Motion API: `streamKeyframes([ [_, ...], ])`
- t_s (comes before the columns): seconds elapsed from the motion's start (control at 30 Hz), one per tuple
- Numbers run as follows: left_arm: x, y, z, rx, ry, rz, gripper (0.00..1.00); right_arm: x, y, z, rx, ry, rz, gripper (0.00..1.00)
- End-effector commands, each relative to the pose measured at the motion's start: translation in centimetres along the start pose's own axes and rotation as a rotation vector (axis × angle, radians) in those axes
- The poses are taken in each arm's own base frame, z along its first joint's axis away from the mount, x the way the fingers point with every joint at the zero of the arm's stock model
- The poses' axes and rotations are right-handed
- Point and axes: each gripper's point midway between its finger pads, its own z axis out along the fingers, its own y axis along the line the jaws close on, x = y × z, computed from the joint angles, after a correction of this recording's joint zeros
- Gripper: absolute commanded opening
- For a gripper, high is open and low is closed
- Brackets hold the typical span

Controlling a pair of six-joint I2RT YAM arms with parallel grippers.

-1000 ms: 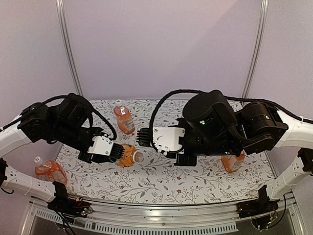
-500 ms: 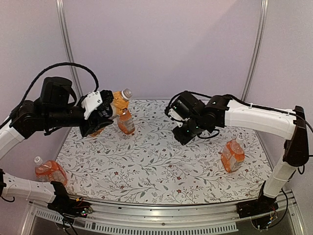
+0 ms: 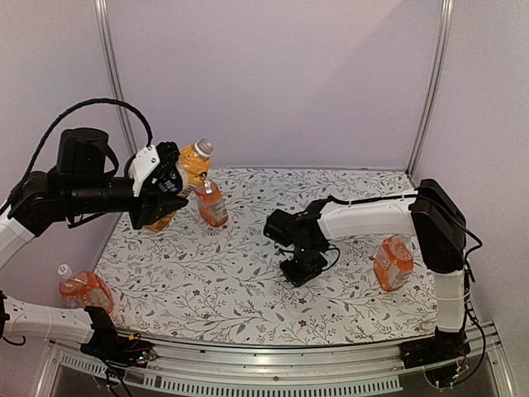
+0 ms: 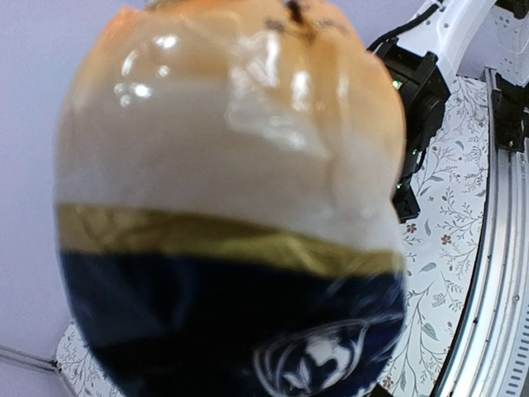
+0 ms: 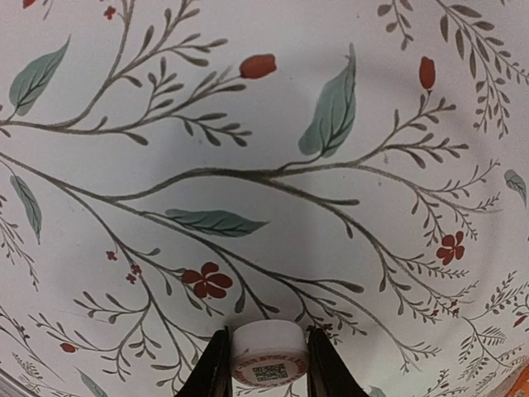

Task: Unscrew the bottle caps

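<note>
**Inspector:** Top view?
**Assessor:** The left gripper (image 3: 169, 188) is clamped on the dark-label bottle (image 3: 188, 161), held aloft at far left. A second ago both arms met on it mid-table. The right gripper (image 3: 299, 269) has since dropped to the tablecloth (image 3: 248, 306).
**Inspector:** Left wrist?
**Assessor:** The dark-label bottle (image 4: 231, 207) fills the view; fingers hidden.
**Inspector:** Right wrist?
**Assessor:** The right gripper (image 5: 269, 368) pinches a white cap (image 5: 269, 356) just over the cloth. Judged: this cap is off and ready to release. Three squat bottles (image 3: 393, 263) appear capped.
</note>
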Motion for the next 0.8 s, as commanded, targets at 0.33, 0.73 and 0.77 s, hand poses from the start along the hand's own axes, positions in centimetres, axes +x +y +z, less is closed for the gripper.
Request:
streamKeyframes([
  [0.33,-0.6,-1.8,-1.0,0.109,-0.050,0.024,0.26,-4.5,2.7,-12.8,-0.155,-0.283,-0.106,0.99],
  [0.73,-2.3,-5.1,-2.0,0.306,-0.134,0.055,0.29,-5.1,10.5,-43.3,-0.795,-1.294,-0.463,0.91],
  [0.77,-2.5,-5.1,-2.1,0.311,-0.140,0.057,0.29,-5.4,10.5,-44.7,-0.828,-1.328,-0.431,0.87],
])
